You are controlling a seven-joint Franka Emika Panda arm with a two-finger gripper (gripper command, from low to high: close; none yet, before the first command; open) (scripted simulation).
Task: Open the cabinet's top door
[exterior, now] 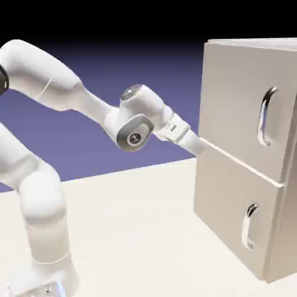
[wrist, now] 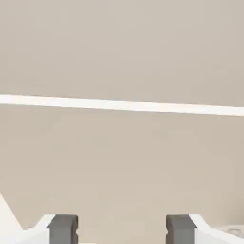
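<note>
My gripper (exterior: 199, 148) reached, tilted downward, toward the cabinet (exterior: 284, 232), with my two fingers spread and nothing between them. The cabinet filled the exterior view from two to five o'clock. Its top door (exterior: 232, 93) stood shut, its handle (exterior: 264, 119) at about two o'clock from my fingertips, well apart from them and near the door's far upright edge. The lower door (exterior: 226, 200) was shut too, its handle at about five o'clock from me.

I was near the doors' near upright edge, where a pale seam (exterior: 243, 162) parted them; whether I touched the panel I couldn't tell. In the hand view that seam ran nearly level, just above the middle, from nine to three o'clock, with bare flat panel above and below it. A slanting edge cut the corner at eight o'clock. Open room lay below my wrist, at six o'clock, down to the tabletop (exterior: 133, 232).
</note>
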